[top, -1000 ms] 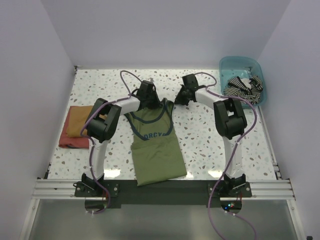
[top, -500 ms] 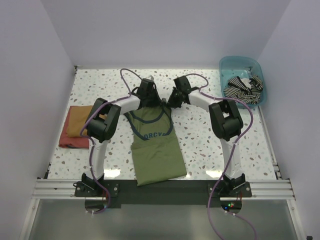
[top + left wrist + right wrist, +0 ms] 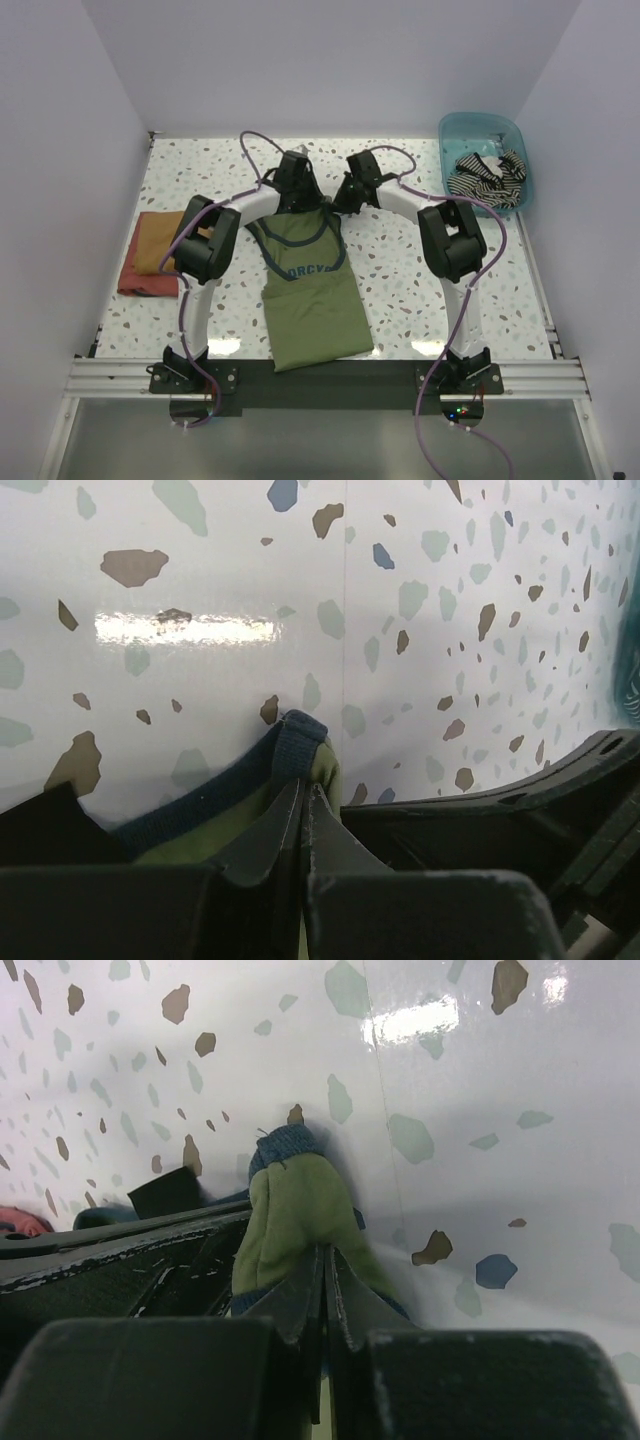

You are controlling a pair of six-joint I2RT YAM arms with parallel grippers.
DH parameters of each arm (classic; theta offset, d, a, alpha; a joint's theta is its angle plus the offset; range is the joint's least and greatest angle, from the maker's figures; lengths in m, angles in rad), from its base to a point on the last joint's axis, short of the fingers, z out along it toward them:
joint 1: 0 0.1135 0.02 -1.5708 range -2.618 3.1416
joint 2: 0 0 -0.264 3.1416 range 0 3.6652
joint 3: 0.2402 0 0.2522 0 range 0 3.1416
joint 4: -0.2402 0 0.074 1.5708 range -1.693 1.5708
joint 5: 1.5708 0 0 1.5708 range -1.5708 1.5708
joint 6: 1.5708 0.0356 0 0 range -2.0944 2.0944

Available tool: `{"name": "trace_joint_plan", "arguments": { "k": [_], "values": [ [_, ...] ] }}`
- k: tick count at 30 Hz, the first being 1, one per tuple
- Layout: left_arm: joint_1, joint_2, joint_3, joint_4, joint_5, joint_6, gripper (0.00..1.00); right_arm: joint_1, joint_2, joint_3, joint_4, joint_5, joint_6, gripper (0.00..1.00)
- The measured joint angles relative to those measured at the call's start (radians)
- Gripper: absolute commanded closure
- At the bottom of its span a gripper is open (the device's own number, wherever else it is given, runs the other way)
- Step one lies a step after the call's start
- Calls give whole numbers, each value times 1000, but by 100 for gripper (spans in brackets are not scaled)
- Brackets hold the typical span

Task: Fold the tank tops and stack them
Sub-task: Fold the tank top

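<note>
Centre of the speckled table (image 3: 420,285): one olive-green tank top (image 3: 315,305) with navy trim. It lies flat, chest print up, hem toward the arm bases and shoulder straps toward the far side.

Right strap: the left claw (image 3: 303,792) is pinched together on it. The navy-edged end of the strap pokes out just past the fingertips, close over the tabletop.

Right strap: the right claw (image 3: 325,1257) is clamped on it. A fold of green fabric with a navy tip bunches ahead of the closed fingers. The two claws sit near each other at the top of the garment.

Far right corner: a teal tub (image 3: 482,123) holds one striped tank top (image 3: 487,172), crumpled and black-and-white, well apart from the green one.

Left edge: two folded cloths (image 3: 150,257), orange over red, lie flat.
</note>
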Motion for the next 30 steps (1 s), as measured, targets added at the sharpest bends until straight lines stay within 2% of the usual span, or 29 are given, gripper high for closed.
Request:
{"name": "trace_joint_plan", "arguments": {
  "k": [2,3,6,16,23,30],
  "values": [
    [4,3,0,-5,0,0,97,1,-2,2,0,4,-4,87],
    [7,4,0,-8,0,1,96,1,-4,2,-2,6,-9,80],
    [16,4,0,-12,0,3,96,1,-18,2,-3,16,-35,72],
    [41,4,0,-16,0,8,96,1,-59,3,-1,56,-178,66],
    [51,3,-3,-16,2,8,96,8,-94,2,-2,71,-381,60],
    [55,3,-13,-16,8,7,96,29,-108,-41,-3,71,-560,58]
  ]
}}
